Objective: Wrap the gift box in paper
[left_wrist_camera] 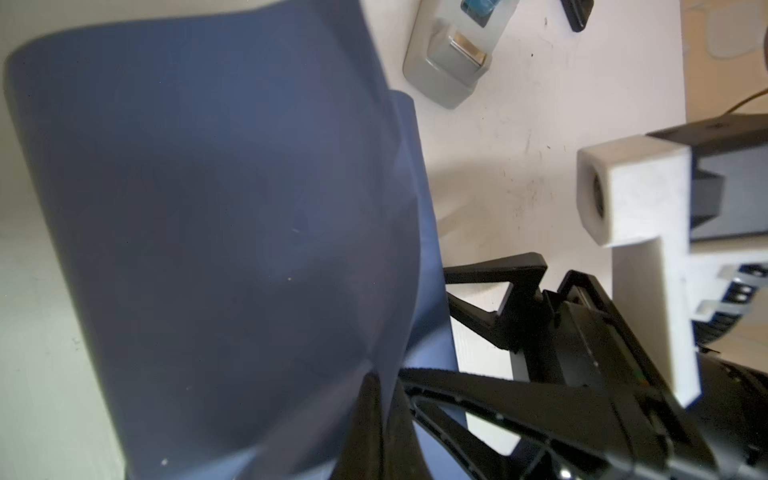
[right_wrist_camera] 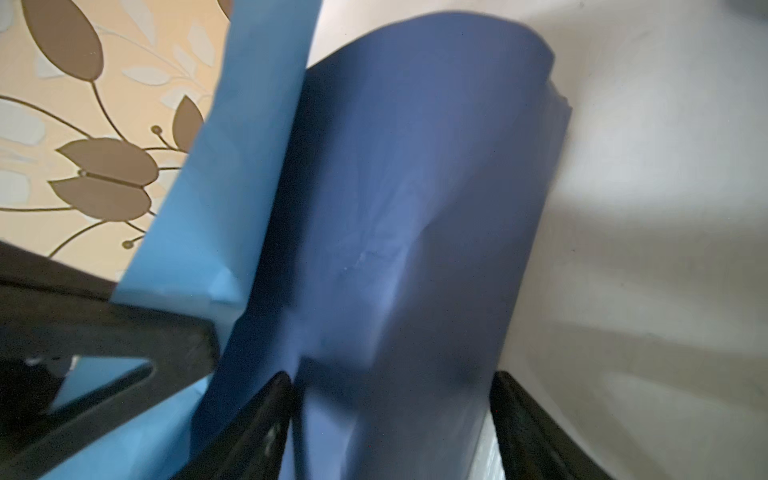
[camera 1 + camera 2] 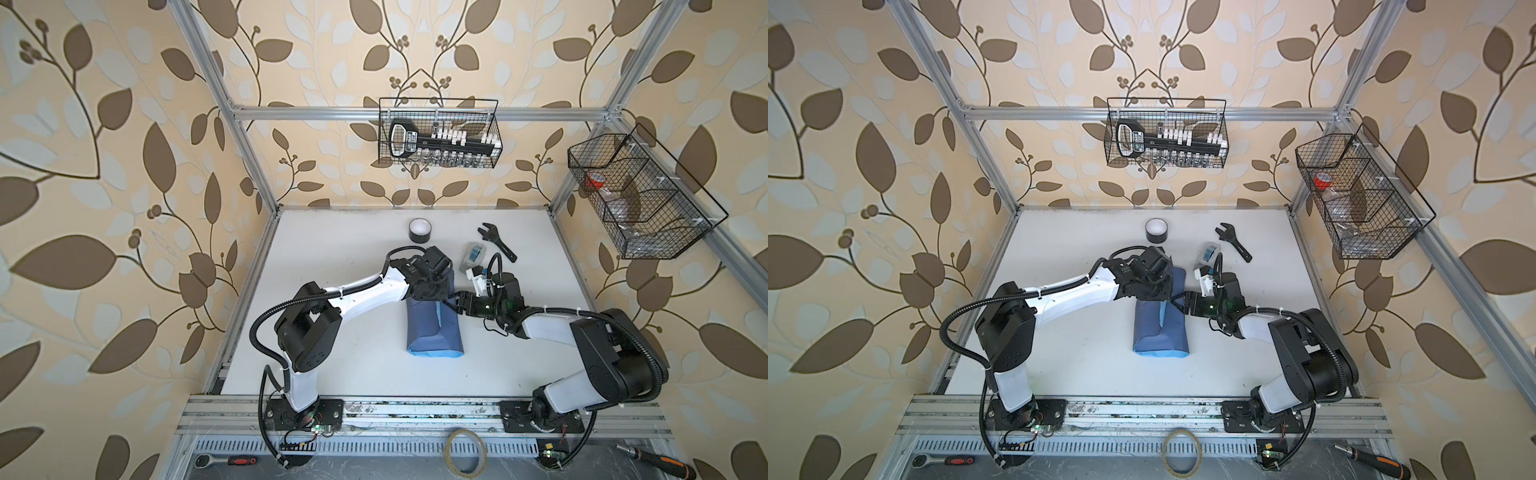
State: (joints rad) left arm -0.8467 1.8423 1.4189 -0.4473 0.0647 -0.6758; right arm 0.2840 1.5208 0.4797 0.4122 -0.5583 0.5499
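Note:
The paper (image 3: 432,332) (image 3: 1158,332) lies folded into a long bundle in the middle of the white table, slate blue face outward, with a light blue strip at its near end. The gift box is hidden under it. My left gripper (image 3: 430,295) (image 1: 382,382) is shut on a raised flap at the bundle's far end. The right wrist view shows this flap's light blue face (image 2: 216,187). My right gripper (image 3: 451,304) (image 3: 1177,303) (image 2: 392,376) is open at the bundle's right side. Its fingers (image 1: 494,270) stand on either side of the covered paper (image 2: 395,208).
Behind the bundle are a black tape roll (image 3: 419,230), a black wrench (image 3: 496,241) and a clear-grey plastic case (image 3: 473,255) (image 1: 449,62). Wire baskets hang on the back wall (image 3: 440,133) and on the right wall (image 3: 640,195). A clear tape ring (image 3: 464,451) lies at the front.

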